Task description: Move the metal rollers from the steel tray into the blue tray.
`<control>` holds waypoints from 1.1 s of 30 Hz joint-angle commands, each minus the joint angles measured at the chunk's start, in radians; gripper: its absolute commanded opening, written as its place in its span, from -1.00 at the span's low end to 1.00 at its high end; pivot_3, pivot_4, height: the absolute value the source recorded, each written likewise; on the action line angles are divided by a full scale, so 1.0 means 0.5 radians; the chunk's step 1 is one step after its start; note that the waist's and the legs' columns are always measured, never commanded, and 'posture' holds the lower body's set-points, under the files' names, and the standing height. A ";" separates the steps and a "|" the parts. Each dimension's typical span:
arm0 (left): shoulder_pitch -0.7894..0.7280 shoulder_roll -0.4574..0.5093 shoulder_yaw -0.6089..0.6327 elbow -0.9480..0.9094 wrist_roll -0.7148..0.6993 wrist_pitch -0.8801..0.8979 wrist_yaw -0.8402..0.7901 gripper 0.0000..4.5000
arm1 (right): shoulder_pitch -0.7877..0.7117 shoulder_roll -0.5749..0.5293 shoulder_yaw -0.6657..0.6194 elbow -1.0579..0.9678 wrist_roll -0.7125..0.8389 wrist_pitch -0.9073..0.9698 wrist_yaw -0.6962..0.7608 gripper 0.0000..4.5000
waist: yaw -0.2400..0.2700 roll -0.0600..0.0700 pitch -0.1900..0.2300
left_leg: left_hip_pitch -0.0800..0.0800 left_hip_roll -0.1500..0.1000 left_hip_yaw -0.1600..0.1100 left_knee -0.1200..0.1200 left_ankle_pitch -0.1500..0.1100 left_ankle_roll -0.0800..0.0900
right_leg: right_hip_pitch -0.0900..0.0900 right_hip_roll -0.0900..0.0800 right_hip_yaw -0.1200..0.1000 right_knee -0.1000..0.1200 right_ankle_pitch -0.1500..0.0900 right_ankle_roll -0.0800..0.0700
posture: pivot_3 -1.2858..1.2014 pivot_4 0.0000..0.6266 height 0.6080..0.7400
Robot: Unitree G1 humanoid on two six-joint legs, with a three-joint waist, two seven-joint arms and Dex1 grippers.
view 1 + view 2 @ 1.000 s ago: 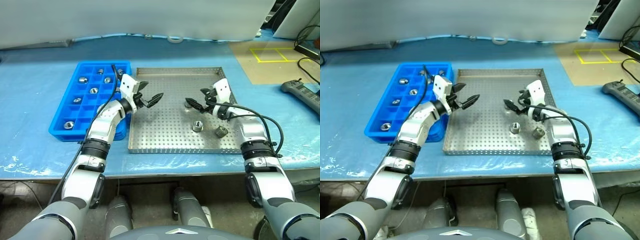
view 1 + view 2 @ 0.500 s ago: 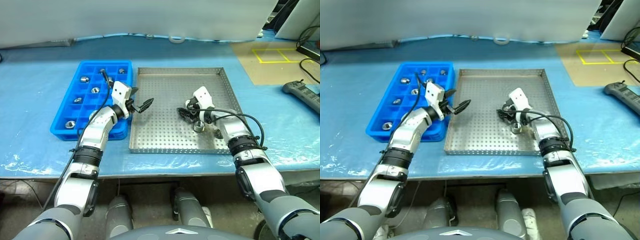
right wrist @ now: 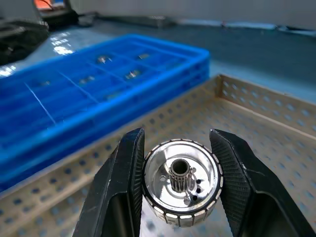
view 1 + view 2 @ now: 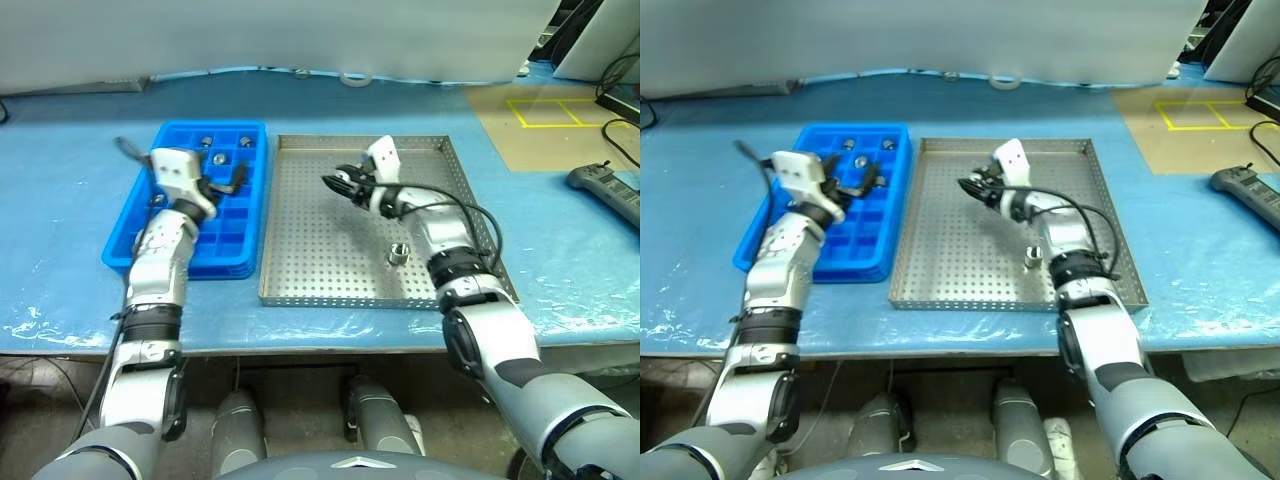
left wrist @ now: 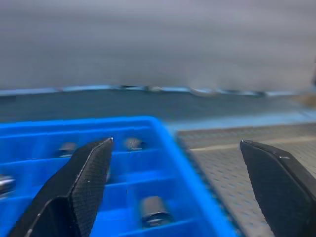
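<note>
My right gripper hovers over the back left part of the steel tray, shut on one metal roller, whose hollow toothed centre faces the wrist camera. Another roller lies on the tray's perforated floor near my right forearm. My left gripper is open and empty above the blue tray, its fingers spread wide. Rollers sit in the blue tray's back compartments, and my left arm hides others.
A grey handheld controller lies on the table at the far right. At the back edge there is a tape roll. A brown mat with a yellow taped square is at the back right.
My right gripper shut on a roller and carried it up and left across the steel tray. My left arm swung left, from the steel tray's edge to over the blue tray, still open.
</note>
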 commanded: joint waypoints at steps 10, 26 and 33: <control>0.553 0.008 0.352 -0.704 -0.056 0.144 0.476 1.00 | -0.625 0.548 0.082 0.560 -0.152 -0.285 -0.127 -0.26 | 0.250 0.001 0.001 | -0.006 0.004 -0.003 -0.005 -0.002 -0.012 | -0.001 0.000 -0.009 -0.004 -0.001 -0.001 | 0.11 -0.52 1.00; 0.671 -0.042 0.304 -0.795 -0.086 0.169 0.531 1.00 | -0.777 0.760 0.131 0.729 -0.357 -0.257 -0.504 -0.26 | 0.313 0.000 0.001 | -0.004 0.008 -0.013 -0.028 0.014 -0.038 | -0.013 0.012 -0.008 0.002 -0.002 0.003 | 0.13 -0.52 1.00; 0.733 -0.108 0.313 -0.888 -0.071 0.160 0.606 1.00 | -0.758 0.820 0.147 0.742 -0.373 -0.254 -0.532 -0.26 | 0.314 0.000 0.001 | -0.003 0.020 -0.012 -0.031 0.018 -0.047 | -0.016 0.023 -0.010 0.003 -0.004 0.000 | 0.19 -0.52 1.00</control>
